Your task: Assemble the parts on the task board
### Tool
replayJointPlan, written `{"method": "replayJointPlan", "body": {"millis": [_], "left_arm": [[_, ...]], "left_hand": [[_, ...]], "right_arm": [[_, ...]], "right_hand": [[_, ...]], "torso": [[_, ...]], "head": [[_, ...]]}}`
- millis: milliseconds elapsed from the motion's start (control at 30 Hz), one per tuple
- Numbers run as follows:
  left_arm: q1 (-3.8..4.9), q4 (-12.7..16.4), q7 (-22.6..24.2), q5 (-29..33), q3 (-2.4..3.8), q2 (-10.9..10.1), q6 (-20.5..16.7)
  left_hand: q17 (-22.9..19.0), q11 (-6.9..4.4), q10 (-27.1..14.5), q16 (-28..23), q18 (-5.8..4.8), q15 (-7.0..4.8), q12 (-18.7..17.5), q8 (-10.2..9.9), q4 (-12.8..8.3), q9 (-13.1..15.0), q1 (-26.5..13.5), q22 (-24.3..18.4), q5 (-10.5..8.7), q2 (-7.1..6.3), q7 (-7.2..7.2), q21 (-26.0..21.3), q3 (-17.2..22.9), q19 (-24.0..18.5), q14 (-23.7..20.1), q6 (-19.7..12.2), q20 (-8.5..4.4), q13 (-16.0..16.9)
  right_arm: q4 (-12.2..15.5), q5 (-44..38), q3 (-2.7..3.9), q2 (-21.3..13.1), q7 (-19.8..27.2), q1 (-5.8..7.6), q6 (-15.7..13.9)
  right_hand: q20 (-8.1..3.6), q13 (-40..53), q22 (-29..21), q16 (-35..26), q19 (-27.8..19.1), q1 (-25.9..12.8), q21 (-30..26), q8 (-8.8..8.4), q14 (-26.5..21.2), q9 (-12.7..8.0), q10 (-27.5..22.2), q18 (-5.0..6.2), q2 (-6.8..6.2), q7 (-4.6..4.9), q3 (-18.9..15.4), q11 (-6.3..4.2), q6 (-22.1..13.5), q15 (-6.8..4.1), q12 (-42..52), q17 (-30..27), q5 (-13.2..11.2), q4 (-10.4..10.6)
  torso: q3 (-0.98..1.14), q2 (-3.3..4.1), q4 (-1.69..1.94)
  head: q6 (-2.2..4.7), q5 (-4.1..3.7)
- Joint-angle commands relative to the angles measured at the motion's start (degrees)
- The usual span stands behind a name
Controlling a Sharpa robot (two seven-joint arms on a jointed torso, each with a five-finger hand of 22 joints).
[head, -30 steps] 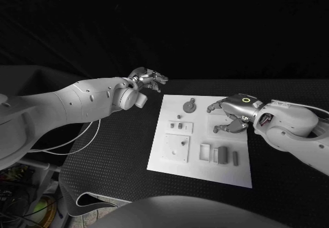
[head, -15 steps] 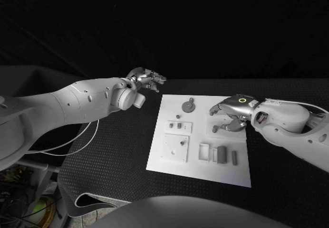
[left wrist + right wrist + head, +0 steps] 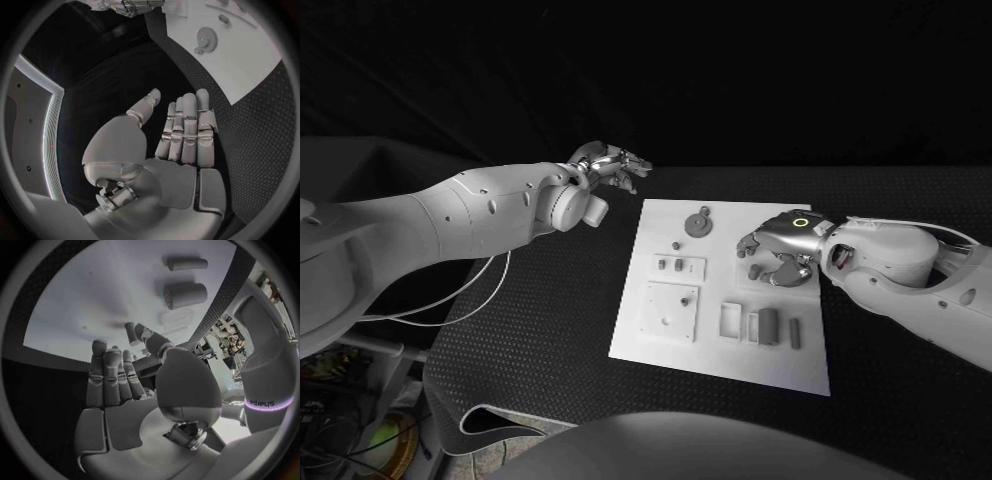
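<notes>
The white task board [image 3: 733, 350] lies mid-table. On it are a grey gear [image 3: 698, 222], a small peg [image 3: 676, 245], a square plate [image 3: 672, 305], a frame [image 3: 731, 320], a block [image 3: 766, 325] and a bar [image 3: 795, 333]. My right hand [image 3: 779, 255] hovers over the board's right side, fingers apart. A short grey peg [image 3: 754, 271] stands just beside its fingertips. In the right wrist view this peg [image 3: 130, 333] sits next to the thumb tip, and I cannot tell if they touch. My left hand [image 3: 610, 165] hangs open off the board's far left corner, holding nothing [image 3: 181, 135].
A small inset with two little pieces [image 3: 678, 266] lies left of the right hand. Black table mat [image 3: 531, 330] surrounds the board. The left wrist view shows the gear [image 3: 206, 37] and the board's corner [image 3: 250, 70].
My right hand has moved left and down over the board, closing in on the short peg. The left arm and the parts have stayed put.
</notes>
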Motion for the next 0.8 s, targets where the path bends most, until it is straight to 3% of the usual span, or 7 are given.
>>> {"method": "replayJointPlan", "body": {"millis": [33, 367, 567, 800], "left_arm": [[0.08, 0.0, 0.3, -0.2, 0.03, 0.1, 0.8], [0.08, 0.0, 0.3, -0.2, 0.03, 0.2, 0.8], [0.08, 0.0, 0.3, -0.2, 0.04, 0.1, 0.8], [0.08, -0.1, 0.3, -0.2, 0.04, 0.2, 0.8]], "left_hand": [[0.1, 0.08, -0.3, -0.3, 0.81, 0.04, 0.3, 0.3, 0.0, -0.1, -0.3, 0.1, -0.13, 0.25, -0.16, -0.2, -0.1, 0.5, 0.5, -0.3, 0.01, 0.1], [0.1, 0.07, -0.3, -0.3, 0.82, 0.03, 0.3, 0.3, 0.0, -0.1, -0.3, 0.1, -0.12, 0.3, -0.15, -0.2, -0.1, 0.5, 0.5, -0.3, 0.01, 0.1], [0.1, 0.07, -0.3, -0.3, 0.82, 0.03, 0.3, 0.3, 0.0, -0.1, -0.3, 0.1, -0.13, 0.33, -0.15, -0.2, -0.1, 0.5, 0.5, -0.3, 0.01, 0.1], [0.1, 0.07, -0.3, -0.3, 0.81, 0.03, 0.3, 0.3, 0.0, -0.1, -0.3, 0.1, -0.13, 0.36, -0.14, -0.2, -0.1, 0.5, 0.5, -0.3, 0.01, 0.1]], "right_arm": [[-0.2, -0.3, -0.18, 0.2, 0.9, 0.0, 0.8], [-0.6, -1.0, -1.07, 0.7, 1.2, -0.04, 0.2], [-0.5, -1.1, -1.22, 0.7, 1.6, -0.05, 0.1], [-0.5, -1.1, -1.26, 0.9, 1.8, -0.09, 0.1]], "right_hand": [[-0.09, -0.1, 1.0, 0.3, 0.1, -0.2, -0.1, 0.41, 0.5, -0.2, 1.3, 0.32, 0.9, -0.19, -0.1, 0.04, 0.4, -0.24, 0.6, -0.1, 0.1, -0.7], [-0.27, -0.2, 1.1, 0.7, 0.4, -0.2, 0.0, 2.3, 0.8, -0.4, 4.5, 0.32, 2.9, 1.38, -0.6, 0.32, 4.4, 0.02, 1.3, -0.3, 0.1, -1.2], [-0.42, 0.8, 1.1, 0.9, 0.7, 0.2, 0.3, 3.29, 1.1, -0.6, 8.8, 0.32, 4.33, 2.1, -0.9, 0.14, 7.3, -0.16, 2.8, -0.4, 0.1, -1.2], [-0.52, 1.1, 1.1, 1.0, 0.9, 0.3, 0.4, 3.57, 1.3, -0.8, 10.2, 0.32, 5.05, 2.3, -1.0, 0.14, 8.4, -0.16, 3.1, -0.4, 0.1, -1.2]], "torso": [[-0.02, -0.02, 0.02], [0.0, 0.01, 0.02], [-0.03, 0.01, -0.04], [-0.02, -0.01, -0.04]], "head": [[0.01, 0.22], [0.01, 0.26], [0.01, 0.27], [0.01, 0.34]]}}
